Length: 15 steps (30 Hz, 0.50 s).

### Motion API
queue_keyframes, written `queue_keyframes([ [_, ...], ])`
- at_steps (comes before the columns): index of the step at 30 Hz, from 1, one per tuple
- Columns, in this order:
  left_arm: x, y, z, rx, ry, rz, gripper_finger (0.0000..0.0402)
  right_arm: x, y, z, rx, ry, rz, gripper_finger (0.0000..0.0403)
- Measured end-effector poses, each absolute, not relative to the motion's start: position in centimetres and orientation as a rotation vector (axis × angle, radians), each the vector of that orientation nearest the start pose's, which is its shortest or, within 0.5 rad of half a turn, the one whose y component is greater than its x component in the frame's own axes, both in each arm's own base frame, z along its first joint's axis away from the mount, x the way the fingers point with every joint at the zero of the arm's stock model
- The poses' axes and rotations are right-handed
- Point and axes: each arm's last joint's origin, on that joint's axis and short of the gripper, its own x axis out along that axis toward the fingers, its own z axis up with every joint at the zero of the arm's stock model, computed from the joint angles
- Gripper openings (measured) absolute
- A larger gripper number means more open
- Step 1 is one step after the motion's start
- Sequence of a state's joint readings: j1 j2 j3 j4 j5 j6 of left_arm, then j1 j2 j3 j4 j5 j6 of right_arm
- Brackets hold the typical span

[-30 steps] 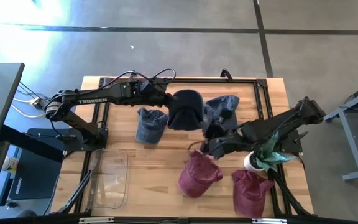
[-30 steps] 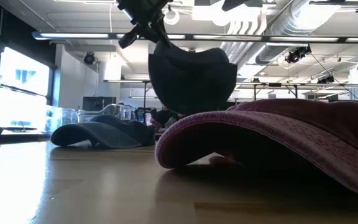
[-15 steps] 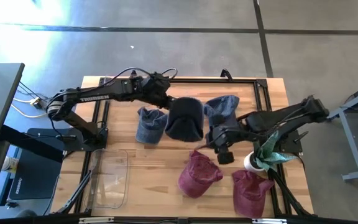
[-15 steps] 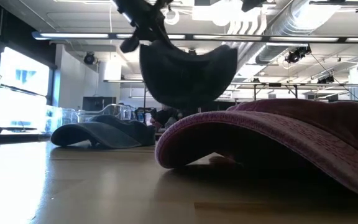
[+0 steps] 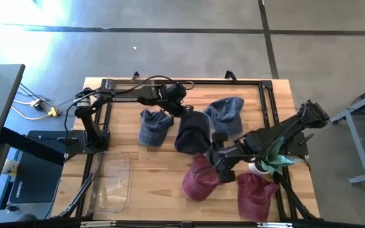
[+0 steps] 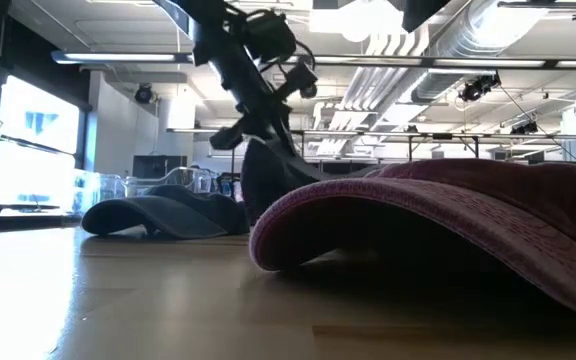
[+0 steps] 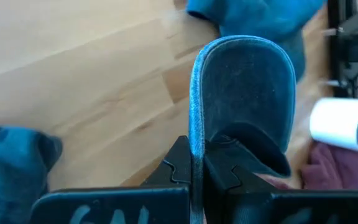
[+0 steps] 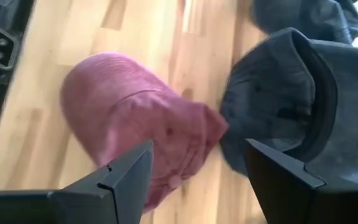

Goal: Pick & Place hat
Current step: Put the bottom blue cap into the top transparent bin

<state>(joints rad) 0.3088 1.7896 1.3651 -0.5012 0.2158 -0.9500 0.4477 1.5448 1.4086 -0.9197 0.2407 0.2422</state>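
My left gripper point(image 5: 184, 111) is shut on a dark cap point(image 5: 192, 132) over the middle of the table. In the low view the dark cap point(image 6: 268, 185) hangs low behind a maroon cap point(image 6: 448, 220); whether it touches the table is hidden. My right gripper point(image 5: 219, 166) stands open just right of the maroon cap point(image 5: 201, 177), near the dark cap and touching nothing. In the right wrist view its fingers point(image 8: 126, 177) frame the maroon cap point(image 8: 135, 118) and the dark cap point(image 8: 291, 99). My left gripper point(image 7: 194, 177) pinches the edge of the dark cap's brim point(image 7: 194, 137) between its two fingers. The fingers slant down from the table's far left. The brim point(image 7: 241, 81) stands out beyond the fingertips, and the crown hangs below it.
Two blue denim caps point(image 5: 154, 126) point(image 5: 227, 114) lie at the far middle. A second maroon cap point(image 5: 255, 193) lies near right, beside a white cup with a plant point(image 5: 260, 163). A clear plastic bin point(image 5: 109, 180) stands near left.
My left gripper has carried the dark cap down and toward the table's near right; the cap now hangs low behind the maroon cap. My right gripper has drawn away from the dark cap toward the near edge.
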Motion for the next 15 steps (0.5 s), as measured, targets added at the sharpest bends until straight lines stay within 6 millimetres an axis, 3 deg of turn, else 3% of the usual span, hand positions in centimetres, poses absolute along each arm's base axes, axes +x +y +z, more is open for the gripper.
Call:
queue_keyframes([
  [3, 37.1, 11.2, 22.7, -1.147, 0.810, 0.539, 0.0006, 27.8, 13.7, 30.9, -0.132, 1.022, 0.073, 0.0236],
  [8, 37.3, 11.3, 23.0, -1.102, 0.780, 0.534, 0.0031, 27.0, 14.6, 30.8, -0.134, 1.035, 0.065, 0.0224],
  [15, 36.2, 13.4, 23.7, -1.106, 0.785, 0.438, 0.0116, 26.5, 15.5, 30.9, -0.125, 1.017, 0.033, 0.0211],
])
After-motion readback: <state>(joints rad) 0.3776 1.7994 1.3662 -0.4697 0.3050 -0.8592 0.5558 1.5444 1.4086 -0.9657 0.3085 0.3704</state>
